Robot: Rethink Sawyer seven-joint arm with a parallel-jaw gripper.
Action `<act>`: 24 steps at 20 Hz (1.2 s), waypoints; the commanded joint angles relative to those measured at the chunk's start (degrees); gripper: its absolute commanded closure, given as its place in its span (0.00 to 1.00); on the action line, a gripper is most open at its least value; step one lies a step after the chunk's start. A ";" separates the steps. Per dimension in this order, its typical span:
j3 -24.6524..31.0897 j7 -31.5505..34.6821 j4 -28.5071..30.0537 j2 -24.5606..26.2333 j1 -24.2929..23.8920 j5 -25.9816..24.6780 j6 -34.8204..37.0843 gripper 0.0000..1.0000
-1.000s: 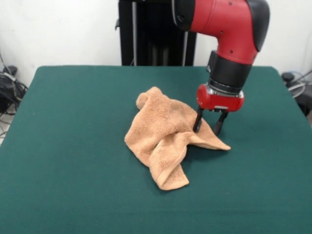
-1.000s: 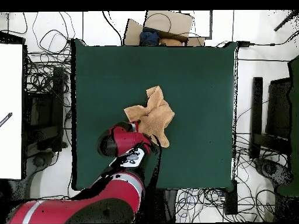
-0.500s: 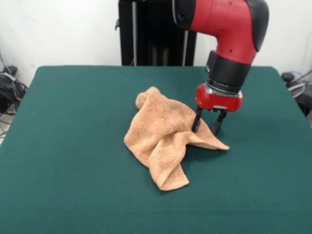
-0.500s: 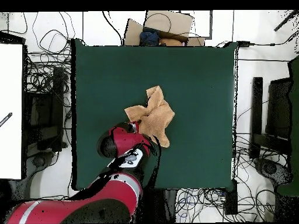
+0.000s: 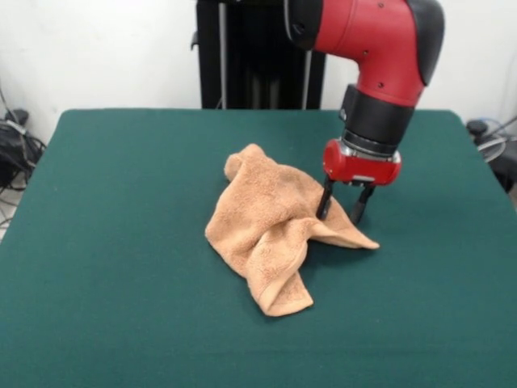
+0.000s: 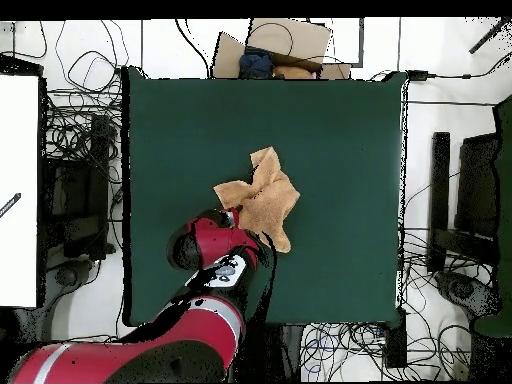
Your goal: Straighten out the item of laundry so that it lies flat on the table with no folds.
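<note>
A small peach-orange terry towel (image 5: 275, 229) is lying crumpled near the middle of the large rectangular table with the dark green felt-like top (image 5: 121, 242), bunched into soft ridges rather than spread out. From across the table, one rounded lobe is sticking up toward the far side, a folded flap is reaching toward the near edge, and a thin pointed corner is trailing out flat to the right. The red and black arm is coming down from above, and its gripper (image 5: 340, 205) is standing upright over that right-hand part of the towel, with its two dark fingers (image 5: 325, 200) spread apart and nothing clamped between them. One fingertip is sitting right against the raised edge of the cloth, while the other is hanging just above the flat corner; whether either is actually pressing into the fabric is hard to tell. Looking straight down, the towel (image 6: 262, 198) is showing as an uneven shape just beside the arm's red wrist.
</note>
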 commanded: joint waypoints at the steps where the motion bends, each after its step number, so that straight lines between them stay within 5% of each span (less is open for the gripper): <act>1: 2.76 9.82 -1.02 1.40 -2.84 0.64 1.12 0.00; 7: 2.69 8.99 -1.42 1.40 -2.79 -0.06 1.14 0.00; 8: 2.71 8.95 -1.44 1.38 -2.82 -0.10 1.15 1.00; 24: 2.39 9.25 -1.40 1.48 -2.50 0.18 0.87 1.00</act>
